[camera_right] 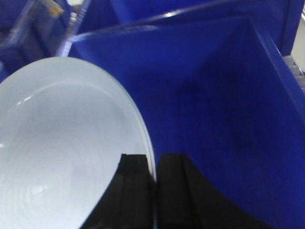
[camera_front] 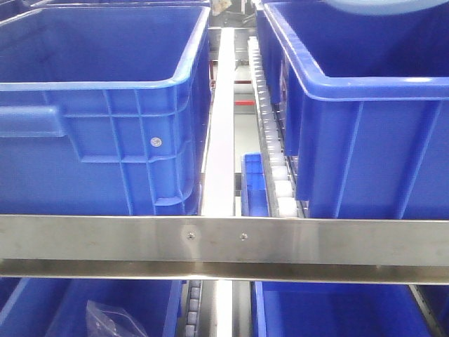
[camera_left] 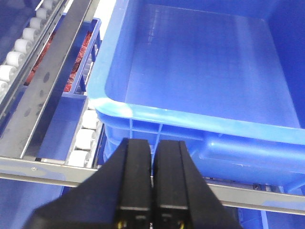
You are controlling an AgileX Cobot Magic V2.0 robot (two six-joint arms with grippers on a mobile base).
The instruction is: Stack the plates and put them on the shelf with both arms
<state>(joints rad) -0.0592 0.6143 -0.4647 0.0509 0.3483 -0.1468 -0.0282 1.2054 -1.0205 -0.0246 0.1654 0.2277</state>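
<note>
A glossy pale bluish-white plate with faint rings fills the left of the right wrist view, held tilted inside a blue crate. My right gripper is shut on its rim, one finger on each face. Whether a second plate lies against it I cannot tell. In the front view only a pale plate edge shows, over the right crate on the shelf with its steel front rail. My left gripper is shut on nothing, hovering before the near rim of the left crate.
The left crate stands on the shelf beside white roller tracks and a white centre strip. More rollers and a steel rail lie left of my left gripper. Below are lower blue crates, one holding a plastic bag.
</note>
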